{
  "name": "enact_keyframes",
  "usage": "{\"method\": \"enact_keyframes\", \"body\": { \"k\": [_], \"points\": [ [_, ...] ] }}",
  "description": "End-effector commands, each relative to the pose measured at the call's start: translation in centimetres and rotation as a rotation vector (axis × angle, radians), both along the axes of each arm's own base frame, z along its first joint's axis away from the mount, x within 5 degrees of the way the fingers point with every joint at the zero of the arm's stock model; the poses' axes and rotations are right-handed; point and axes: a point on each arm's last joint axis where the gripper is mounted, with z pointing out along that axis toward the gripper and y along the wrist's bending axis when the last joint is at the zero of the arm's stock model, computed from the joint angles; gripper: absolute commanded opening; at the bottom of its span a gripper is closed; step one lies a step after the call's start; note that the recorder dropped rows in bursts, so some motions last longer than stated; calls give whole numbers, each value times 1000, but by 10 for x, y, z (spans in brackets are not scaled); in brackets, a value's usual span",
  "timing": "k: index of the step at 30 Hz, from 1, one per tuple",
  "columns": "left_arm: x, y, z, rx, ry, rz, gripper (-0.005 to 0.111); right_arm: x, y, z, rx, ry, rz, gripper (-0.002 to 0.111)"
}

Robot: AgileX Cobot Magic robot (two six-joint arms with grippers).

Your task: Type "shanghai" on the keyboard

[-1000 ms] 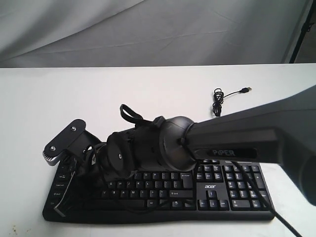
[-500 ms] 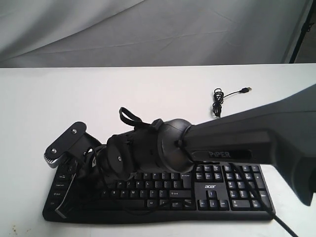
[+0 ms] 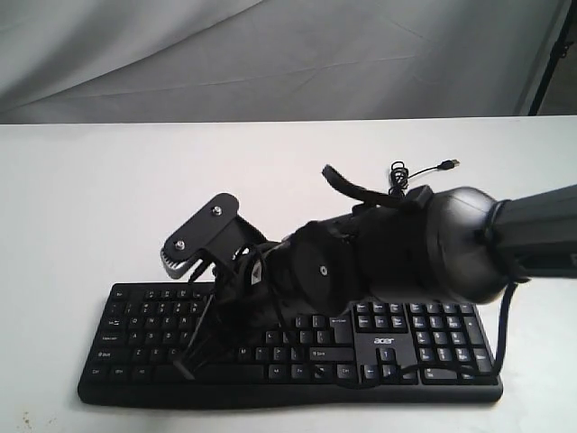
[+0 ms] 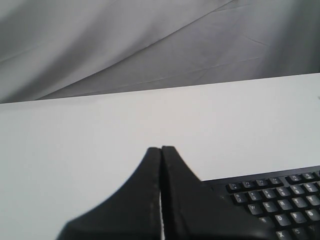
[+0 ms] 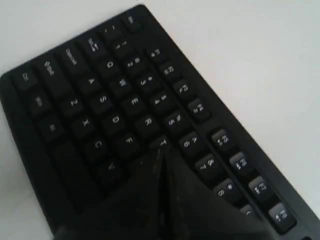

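The keyboard [image 3: 433, 347] hugs the table's [image 3: 90, 180] near edge. The right gripper [image 5: 161, 152], poised near the T key [image 5: 162, 143], and the left gripper [image 4: 161, 149] are both pinched together, empty. Likely mid-word; next comes an exact keypress.

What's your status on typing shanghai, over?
Right gripper shut, tip over letter keys of wide black plastic keyboard. Left gripper shut, beside keyboard. Thin black cable lies behind.

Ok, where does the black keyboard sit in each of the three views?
Exterior view: the wide black plastic keyboard lies across the bottom, its middle hidden by the right arm.
Left wrist view: only one end shows, in the picture's lower right corner, beside the shut left hand.
Right wrist view: it fills most of the picture, shut right hand over the letter keys.
Shared landmark: the keyboard corner nearest the Q key.
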Motion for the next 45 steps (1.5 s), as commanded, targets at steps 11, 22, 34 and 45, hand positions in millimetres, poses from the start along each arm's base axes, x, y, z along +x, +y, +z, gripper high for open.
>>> {"method": "enact_keyframes", "body": {
  "k": [11, 22, 34, 45],
  "points": [
    [0, 0, -1, 1, -5, -3, 0, 1, -1, -22, -22, -29, -9, 0],
    [0, 0, -1, 1, -5, -3, 0, -2, 3, -23, -18, -43, 7, 0],
    [0, 0, -1, 1, -5, -3, 0, -2, 3, -32, -36, -33, 7, 0],
    [0, 0, -1, 1, -5, -3, 0, -2, 3, -39, -50, -17, 5, 0]
  ]
}}
